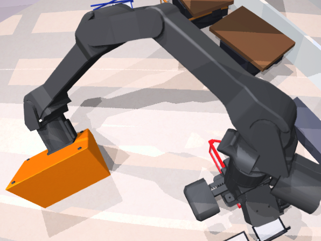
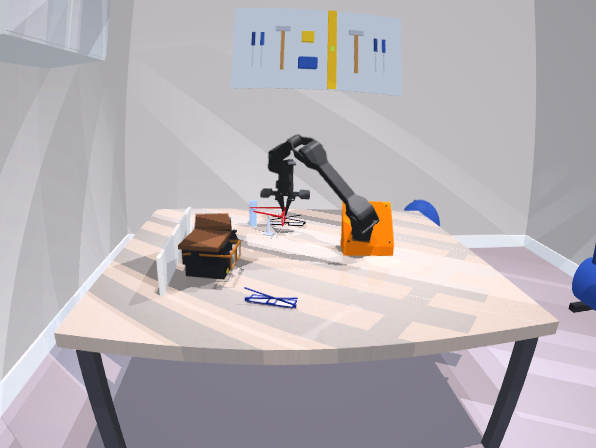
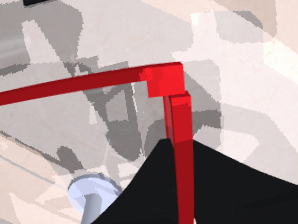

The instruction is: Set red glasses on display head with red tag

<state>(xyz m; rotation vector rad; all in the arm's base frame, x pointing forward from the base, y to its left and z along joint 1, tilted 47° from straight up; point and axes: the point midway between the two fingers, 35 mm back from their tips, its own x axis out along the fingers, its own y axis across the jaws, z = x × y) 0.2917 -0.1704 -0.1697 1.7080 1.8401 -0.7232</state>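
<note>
The gripper (image 2: 284, 212) (image 3: 179, 142) is shut on the red glasses (image 1: 215, 154) (image 2: 283, 218) (image 3: 167, 80). One red bar passes between its black fingertips, and another reaches left in the wrist view. The arm hides much of the glasses in the top view. A pale blue stand with a round base (image 2: 269, 233) (image 3: 87, 189) is below and to the left of the fingers in the wrist view, apart from the glasses. A taller pale blue post (image 2: 253, 220) is behind it in the exterior view. I cannot make out a red tag or a head shape.
Dark blocks with brown tops (image 1: 250, 40) (image 2: 207, 241) stand by a pale wall panel (image 2: 172, 252). An orange frame (image 2: 237, 256) is at the nearer block. Blue glasses (image 2: 270, 301) lie near the table's front. Black glasses (image 1: 285, 231) (image 2: 304, 223) lie close to the gripper. The arm's base is orange (image 1: 62, 177).
</note>
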